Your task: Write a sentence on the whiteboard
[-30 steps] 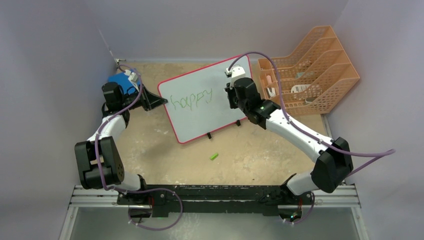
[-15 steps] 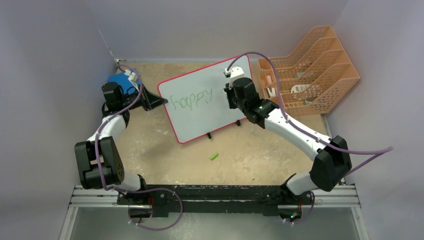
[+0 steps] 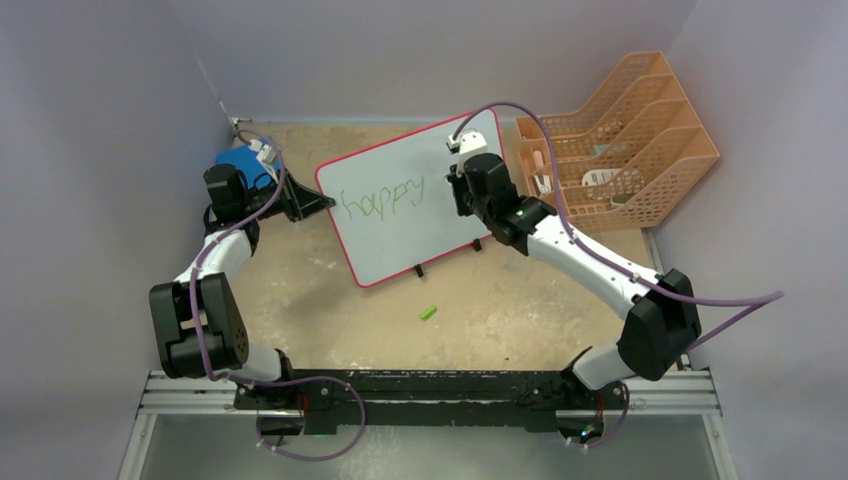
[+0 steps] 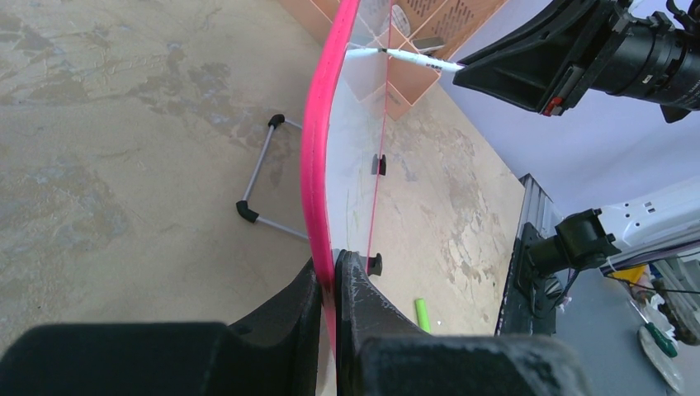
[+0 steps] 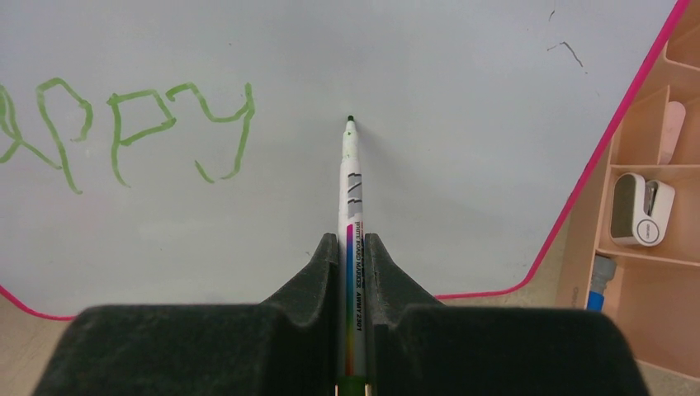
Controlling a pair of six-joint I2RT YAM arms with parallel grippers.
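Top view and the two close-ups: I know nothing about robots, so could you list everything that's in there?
whiteboard: one, white with red rim, propped mid-table
writing: one word, "happy", green, on the board's left half
marker: one, white, tip at the board right of the word
small piece: one, green, on the table before the board
tray rack: one, orange, far right, small items inside
blue object: one, far left, behind the left arm
table: one, mottled beige
left gripper: black, shut on the board's edge
right gripper: black, shut on the marker
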